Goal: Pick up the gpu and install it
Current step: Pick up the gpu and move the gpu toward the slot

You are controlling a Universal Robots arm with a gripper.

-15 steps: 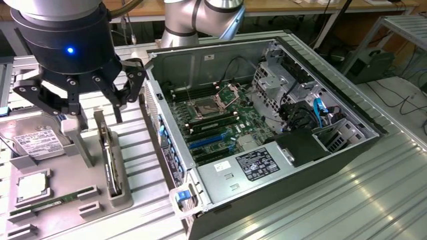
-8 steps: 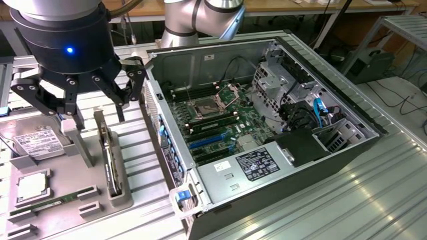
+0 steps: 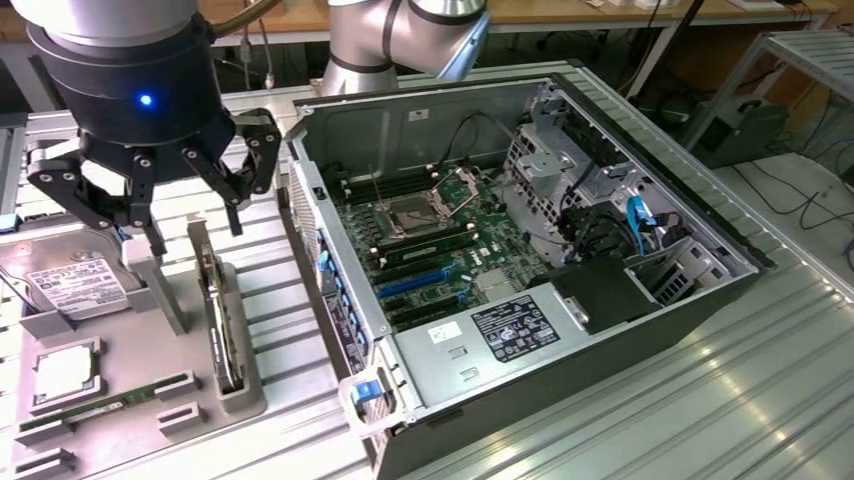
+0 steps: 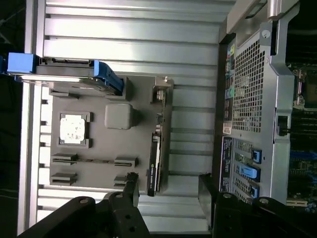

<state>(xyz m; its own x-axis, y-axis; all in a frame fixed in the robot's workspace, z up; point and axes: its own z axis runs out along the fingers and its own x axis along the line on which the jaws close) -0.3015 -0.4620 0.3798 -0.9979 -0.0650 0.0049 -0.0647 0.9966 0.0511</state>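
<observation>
The drive (image 3: 67, 285) lies at the exterior view's left on the grey tray (image 3: 134, 345), with a grey post (image 3: 156, 290) just beside it. Above them my gripper (image 3: 187, 215) hangs with its jaws spread wide and nothing in them. The gpu (image 3: 210, 285) stands edge-on in its holder (image 3: 240, 390) below the gripper, and the wrist view puts it between the two fingers.

I judge that thin edge the main hazard. A small sideways error on the way down would land a finger on top of the card or on the holder wall, or knock the post. A skewed grip could jam the card in its slot as it rises.

Further right, the case (image 3: 400, 120) stands just beside the tray, so a carried card could clip its rim. The blue slots (image 3: 407, 285) sit deep among other slots, and a tilted entry would strain the connector.
</observation>
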